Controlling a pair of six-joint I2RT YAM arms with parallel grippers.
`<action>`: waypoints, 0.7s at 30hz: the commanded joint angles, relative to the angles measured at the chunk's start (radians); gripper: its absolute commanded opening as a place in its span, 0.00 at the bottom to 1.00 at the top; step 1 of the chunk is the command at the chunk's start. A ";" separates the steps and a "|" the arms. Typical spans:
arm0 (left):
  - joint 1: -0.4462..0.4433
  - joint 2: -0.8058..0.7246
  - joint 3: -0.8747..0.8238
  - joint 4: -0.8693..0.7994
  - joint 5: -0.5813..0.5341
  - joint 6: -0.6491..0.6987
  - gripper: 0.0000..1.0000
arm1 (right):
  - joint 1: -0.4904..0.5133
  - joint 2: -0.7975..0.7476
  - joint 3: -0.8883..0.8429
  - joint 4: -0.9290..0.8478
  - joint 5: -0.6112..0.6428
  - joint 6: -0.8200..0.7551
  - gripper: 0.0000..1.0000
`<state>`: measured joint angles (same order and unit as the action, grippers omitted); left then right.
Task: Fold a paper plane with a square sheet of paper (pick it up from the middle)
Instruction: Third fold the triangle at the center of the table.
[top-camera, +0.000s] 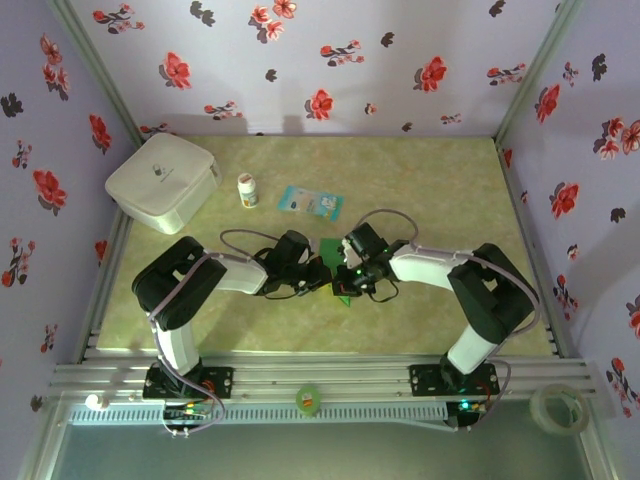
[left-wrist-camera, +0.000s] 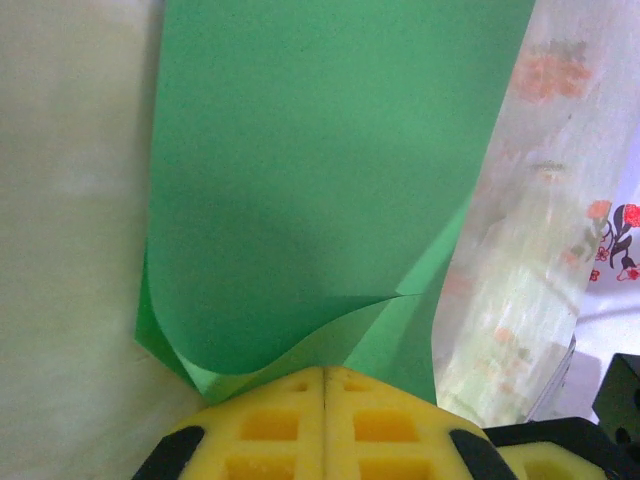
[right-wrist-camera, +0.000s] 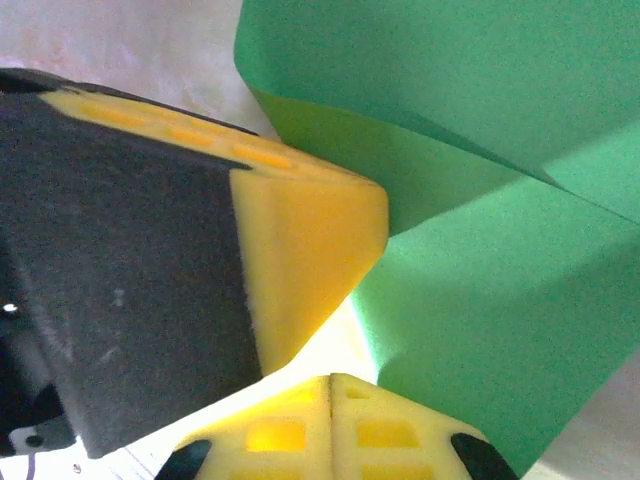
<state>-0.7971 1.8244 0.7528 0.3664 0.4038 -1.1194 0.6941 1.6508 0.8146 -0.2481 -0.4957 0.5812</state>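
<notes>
The square sheet of paper (top-camera: 340, 262), bright green, is held off the table's middle between both arms. In the left wrist view the sheet (left-wrist-camera: 320, 180) is folded, with layered flaps meeting at a crease. It runs out from between the closed yellow pads of my left gripper (left-wrist-camera: 325, 372), which is shut on it. My right gripper (right-wrist-camera: 331, 378) is shut, pads together with no green between their tips. The sheet (right-wrist-camera: 500, 290) lies just beyond its right pad. The left gripper's fingers (right-wrist-camera: 300, 250) reach in close above. Whether the folds make a paper plane I cannot tell. From above the left gripper (top-camera: 318, 272) and right gripper (top-camera: 350, 270) nearly touch.
A white box (top-camera: 163, 182) stands at the back left, with a small white bottle (top-camera: 247, 190) and a blue-and-white packet (top-camera: 311, 202) beside it. A green tape roll (top-camera: 308, 399) and a clear tape roll (top-camera: 558, 408) sit by the front rail. Flowered walls enclose three sides.
</notes>
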 joint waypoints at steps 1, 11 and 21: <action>-0.008 0.049 0.003 -0.072 -0.028 0.032 0.00 | -0.003 0.027 0.021 -0.005 0.033 -0.001 0.00; -0.007 0.059 0.002 -0.086 -0.034 0.041 0.00 | -0.010 0.001 -0.065 0.004 0.027 0.003 0.00; -0.003 0.064 -0.004 -0.112 -0.057 0.044 0.00 | -0.020 -0.058 -0.172 0.088 -0.018 0.052 0.03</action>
<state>-0.7967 1.8278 0.7586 0.3561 0.4072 -1.1118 0.6804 1.6093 0.6842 -0.1066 -0.5095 0.6109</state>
